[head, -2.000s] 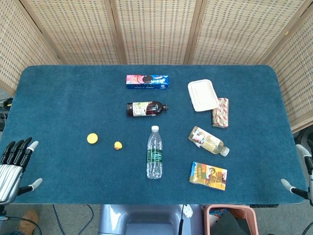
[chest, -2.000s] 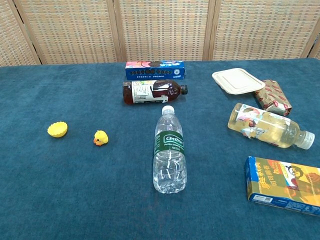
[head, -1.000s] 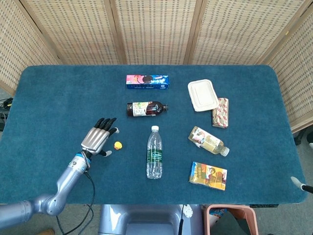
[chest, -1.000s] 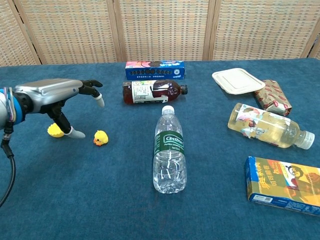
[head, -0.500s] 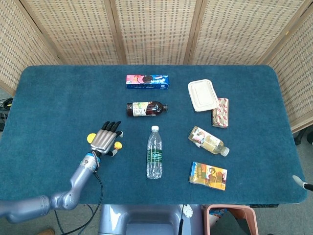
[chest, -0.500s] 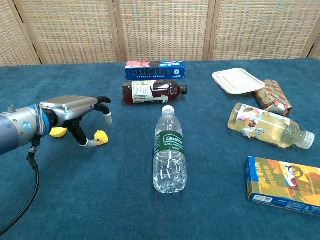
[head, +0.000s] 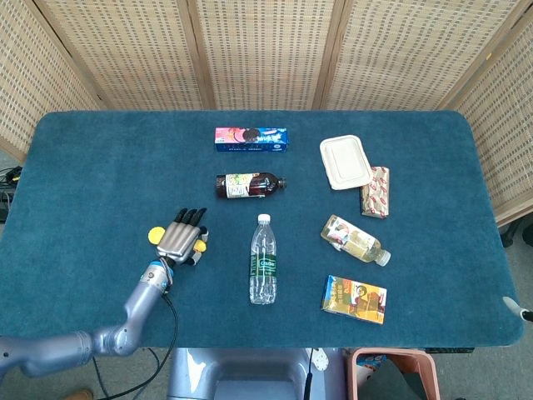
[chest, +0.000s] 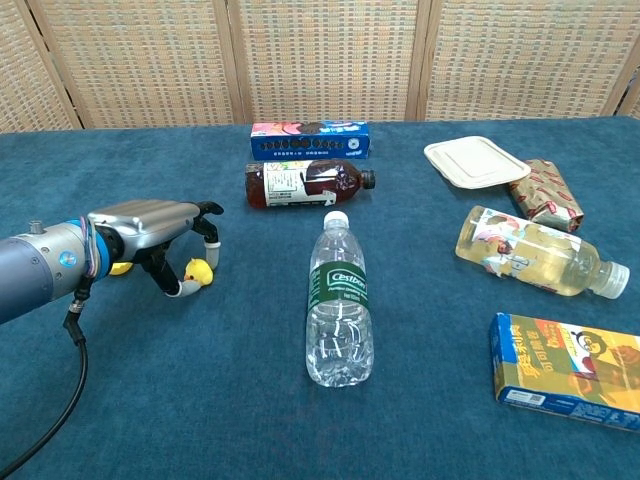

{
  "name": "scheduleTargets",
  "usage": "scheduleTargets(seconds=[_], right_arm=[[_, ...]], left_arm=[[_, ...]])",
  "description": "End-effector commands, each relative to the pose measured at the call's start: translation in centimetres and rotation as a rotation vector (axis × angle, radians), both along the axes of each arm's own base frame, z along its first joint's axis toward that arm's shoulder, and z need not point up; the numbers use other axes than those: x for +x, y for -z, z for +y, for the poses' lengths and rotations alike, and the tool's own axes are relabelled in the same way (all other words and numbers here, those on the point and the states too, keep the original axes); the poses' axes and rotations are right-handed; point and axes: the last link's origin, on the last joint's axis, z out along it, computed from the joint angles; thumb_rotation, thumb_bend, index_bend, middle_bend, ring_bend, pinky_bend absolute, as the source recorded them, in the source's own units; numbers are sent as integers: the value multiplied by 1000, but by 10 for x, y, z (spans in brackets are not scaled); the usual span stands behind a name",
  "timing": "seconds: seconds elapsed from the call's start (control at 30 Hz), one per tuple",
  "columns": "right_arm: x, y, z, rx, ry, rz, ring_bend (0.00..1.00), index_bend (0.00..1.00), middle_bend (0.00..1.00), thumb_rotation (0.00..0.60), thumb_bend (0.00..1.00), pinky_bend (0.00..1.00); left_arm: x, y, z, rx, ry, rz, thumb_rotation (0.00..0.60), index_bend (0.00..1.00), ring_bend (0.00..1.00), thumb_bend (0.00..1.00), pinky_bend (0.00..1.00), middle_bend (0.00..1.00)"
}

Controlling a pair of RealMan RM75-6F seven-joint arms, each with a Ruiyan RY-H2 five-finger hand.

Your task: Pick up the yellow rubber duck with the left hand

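Note:
The small yellow rubber duck (chest: 198,272) stands on the blue table cloth (chest: 200,400) left of centre. My left hand (chest: 150,232) lies palm down over it. The thumb tip touches the duck's near left side and a curled finger (chest: 211,245) comes down against its far right side, so the duck is pinched between them while still resting on the cloth. In the head view the duck (head: 201,247) peeks out at the right of the left hand (head: 179,237). Of my right hand (head: 523,312) only a fingertip shows at the right edge.
A yellow cup-shaped piece (head: 156,234) lies just left of the hand. A clear water bottle (chest: 338,300) lies right of the duck, a dark bottle (chest: 305,184) and blue biscuit box (chest: 310,140) behind. A white container (chest: 476,161), juice bottle (chest: 535,252) and snack boxes lie at right.
The left arm came in from the lower left, reached the duck and lowered over it. In the last half second its fingers curled in around the duck.

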Motion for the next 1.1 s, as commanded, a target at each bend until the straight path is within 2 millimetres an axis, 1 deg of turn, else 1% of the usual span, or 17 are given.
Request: scheduleTargets(seconds=[0.03, 0.2, 0.3, 0.33, 0.37, 0.47, 0.5, 0.53, 0.6, 0.7, 0.8, 0.93, 1.1], right_arm=[[0, 0, 0, 0, 0, 0, 0, 0, 0, 600, 0, 0], [0, 0, 0, 0, -1, 1, 0, 0, 0, 600, 0, 0], [0, 1, 0, 2, -1, 2, 0, 0, 0, 600, 0, 0], [0, 1, 0, 3, -1, 2, 0, 0, 0, 600, 0, 0], [0, 1, 0, 4, -1, 3, 0, 0, 0, 600, 0, 0], [1, 2, 0, 7, -4, 3, 0, 0, 0, 600, 0, 0], [1, 2, 0, 8, -5, 4, 0, 0, 0, 600, 0, 0], [2, 3, 0, 9, -7, 5, 0, 0, 0, 600, 0, 0], [3, 3, 1, 8, -10, 5, 0, 0, 0, 600, 0, 0], [4, 3, 1, 8, -13, 4, 0, 0, 0, 600, 0, 0], [5, 4, 1, 11, -16, 4, 0, 0, 0, 600, 0, 0], [6, 4, 1, 10, -20, 6, 0, 0, 0, 600, 0, 0], [5, 5, 0, 13, -14, 6, 0, 0, 0, 600, 0, 0]], left_arm=[[0, -2, 1, 6, -4, -2, 600, 521, 0, 386, 0, 0], [1, -15, 6, 42, 2, -7, 600, 524, 0, 386, 0, 0], [3, -32, 13, 84, 9, -19, 600, 525, 0, 386, 0, 0], [3, -42, 16, 104, 6, -25, 600, 525, 0, 386, 0, 0], [2, -47, 17, 111, 4, -26, 600, 525, 0, 386, 0, 0], [-7, -72, 22, 143, -23, -19, 600, 525, 0, 386, 0, 0], [-11, -77, 23, 149, -32, -13, 600, 525, 0, 386, 0, 0], [-21, -85, 24, 159, -56, 1, 600, 525, 0, 386, 0, 0], [-34, -92, 21, 151, -85, 7, 600, 525, 0, 386, 0, 0], [-53, -97, 19, 139, -119, 17, 600, 525, 0, 386, 0, 0], [-68, -94, 17, 120, -148, 11, 600, 525, 0, 386, 0, 0], [-78, -85, 13, 83, -149, -21, 600, 525, 0, 387, 0, 0], [-82, -79, 13, 78, -135, -28, 600, 525, 0, 387, 0, 0]])
